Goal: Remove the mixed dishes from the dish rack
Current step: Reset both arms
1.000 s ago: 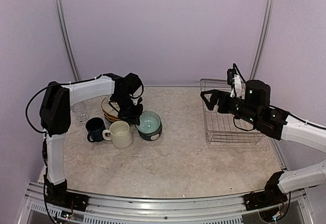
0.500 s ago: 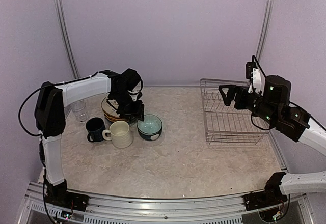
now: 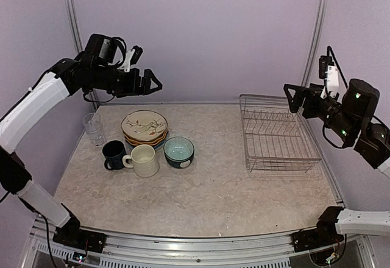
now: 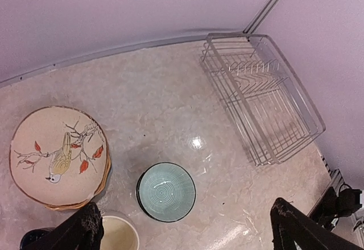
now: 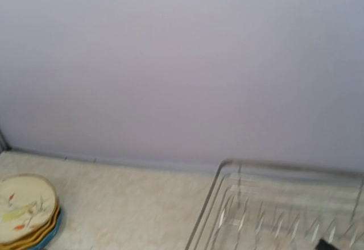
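Note:
The dish rack (image 3: 277,139) stands at the right with no dishes in it; it also shows as the silver wire rack (image 4: 263,94) (image 5: 284,204). The mixed dishes sit at the left: stacked plates (image 3: 144,126) (image 4: 57,156) (image 5: 25,207), teal bowl (image 3: 178,151) (image 4: 166,191), cream mug (image 3: 144,160) (image 4: 118,236), dark blue mug (image 3: 113,155) and glass tumbler (image 3: 94,128). My left gripper (image 3: 152,80) (image 4: 190,233) hangs open, high above the plates and bowl, holding nothing. My right gripper (image 3: 291,97) is open and raised above the rack's far right corner.
Purple walls close the back and both sides. Metal posts (image 3: 76,33) (image 3: 317,30) rise at the back corners. A metal rail (image 3: 183,246) runs along the table's near edge. Bare marbled tabletop (image 3: 219,176) lies between the dishes and the rack.
My left gripper opened off the teal bowl's rim and rose high toward the back wall. The bowl stays beside the cream mug. My right arm lifted up and to the right, away from the rack.

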You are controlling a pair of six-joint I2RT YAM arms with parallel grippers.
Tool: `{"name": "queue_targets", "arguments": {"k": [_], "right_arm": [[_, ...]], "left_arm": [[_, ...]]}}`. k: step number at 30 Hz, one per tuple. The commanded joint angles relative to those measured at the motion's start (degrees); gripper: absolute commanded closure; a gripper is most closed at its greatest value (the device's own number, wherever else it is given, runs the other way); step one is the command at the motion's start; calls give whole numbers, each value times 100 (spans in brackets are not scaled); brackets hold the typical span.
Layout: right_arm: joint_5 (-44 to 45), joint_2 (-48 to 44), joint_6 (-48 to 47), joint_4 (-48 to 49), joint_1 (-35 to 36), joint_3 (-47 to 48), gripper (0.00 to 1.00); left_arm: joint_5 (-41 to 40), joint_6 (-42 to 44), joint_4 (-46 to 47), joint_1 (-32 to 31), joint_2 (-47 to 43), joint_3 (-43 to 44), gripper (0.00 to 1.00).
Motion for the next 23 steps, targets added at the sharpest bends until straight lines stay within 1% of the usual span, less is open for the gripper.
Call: {"name": "queue_targets", "arguments": {"k": [1, 4, 6, 7, 8, 12, 14, 18, 23], "right_arm": [[195, -208, -601, -88, -31, 291, 0], [109, -297, -654, -106, -31, 418, 0], [28, -353, -655, -145, -36, 507, 0], [-13, -378, -667, -152, -32, 547, 0], [-47, -398, -667, -155, -34, 582, 0], [-127, -501, -702, -103, -31, 653, 0], [-152, -571, -675, -22, -39, 615, 0], [-184, -664, -660, 89, -34, 526, 0], [-55, -599, -595, -123, -34, 533, 0]], "left_arm": [[-262, 218, 866, 61, -1181, -545, 1], [-622, 170, 1455, 70, -1934, -1152, 1], [-757, 218, 1764, 70, -2587, -1486, 1], [-796, 267, 1893, 70, -2779, -1627, 1], [-837, 313, 1984, 59, -3076, -1720, 1], [-949, 442, 2122, 57, -3727, -1943, 1], [-1171, 451, 2150, 58, -3934, -2037, 1], [-1329, 489, 2165, 61, -4200, -2167, 1], [-1327, 499, 2184, 63, -4167, -2217, 1]]}}
